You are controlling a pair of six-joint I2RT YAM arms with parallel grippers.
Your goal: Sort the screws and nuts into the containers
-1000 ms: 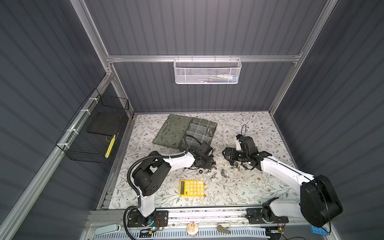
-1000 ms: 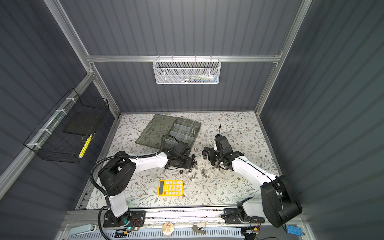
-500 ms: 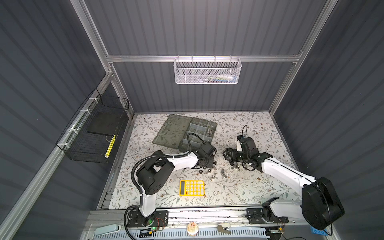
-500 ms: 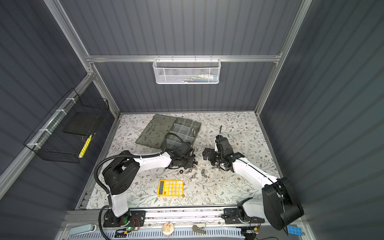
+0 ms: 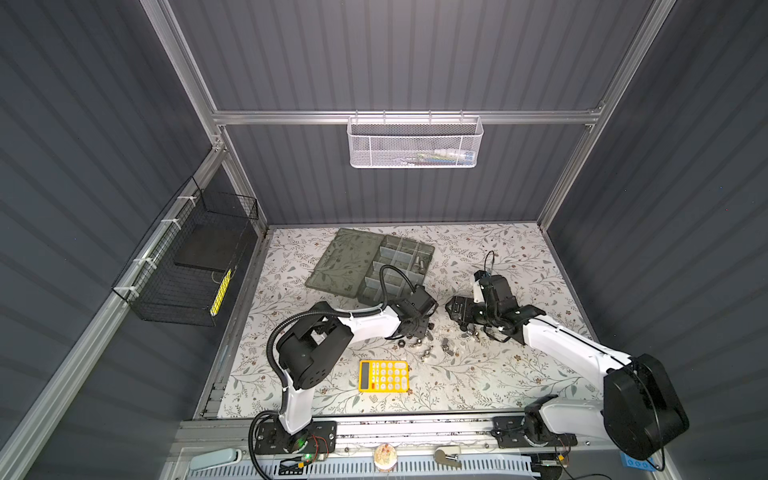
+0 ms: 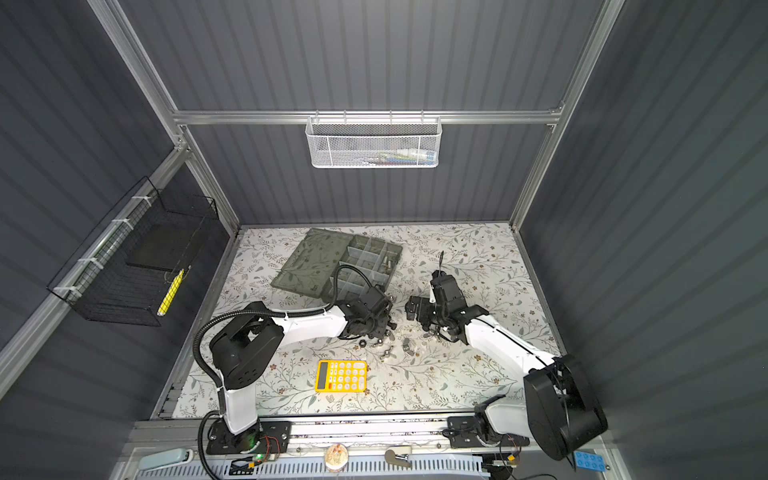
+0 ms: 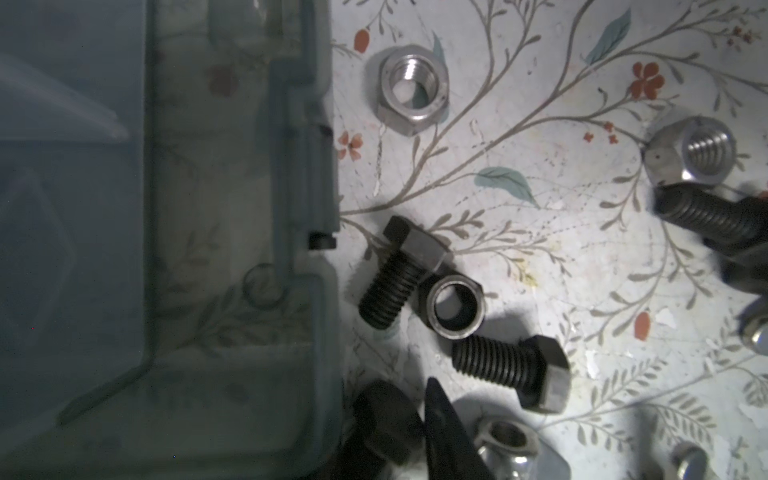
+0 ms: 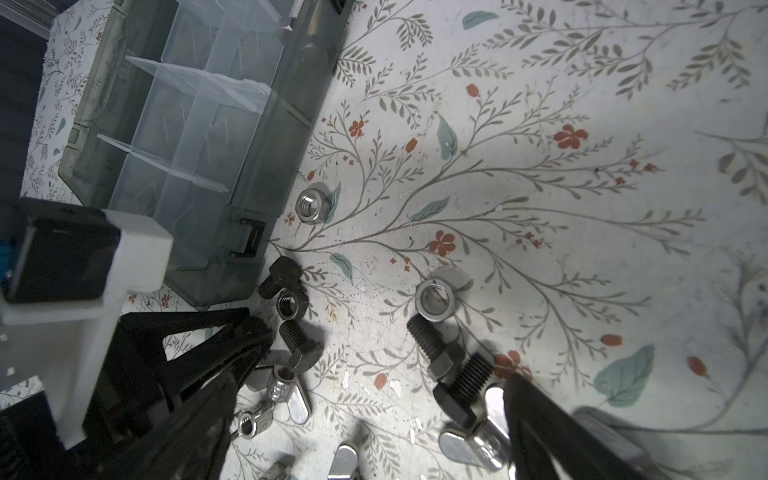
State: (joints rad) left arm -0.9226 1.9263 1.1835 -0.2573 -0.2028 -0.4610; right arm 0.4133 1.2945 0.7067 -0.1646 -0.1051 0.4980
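Quickly: screws are short hex-head bolts, mostly black, with coarse thread. Nuts come as silver hex, one black ring, and silver wing nuts with two flat ears. We find them loose on the floral mat, clustered just off the near corner of the box, between the two claws and beyond the calculator. Box is translucent grey-green with pale dividers; its lid lies flat open beside it. A few silver pieces lie in one far compartment. The compartments show clear walls close up in the right wrist view.

Left claw is low over the pile at the box corner. Left wrist view gives us one dark finger with a black lump right beside it; we cannot tell whether the claw pinches that or is merely narrowed. Right claw is spread wide, holding nothing, one prong just beside a black screw and a wing nut on the mat.

Only top views show the calculator, the white mesh basket on the back rail and the wire basket on the left wall; hardware there is mere specks. Only wrist views show threads, hex flats, wing ears and the box latch. Left wrist view has two black screws close against the black ring. Right wrist view adds another pair of black screws lying together next to a silver nut.

Writing: calculator key legends are too small to read. The yellow strip in the wire basket carries marks we cannot make out.
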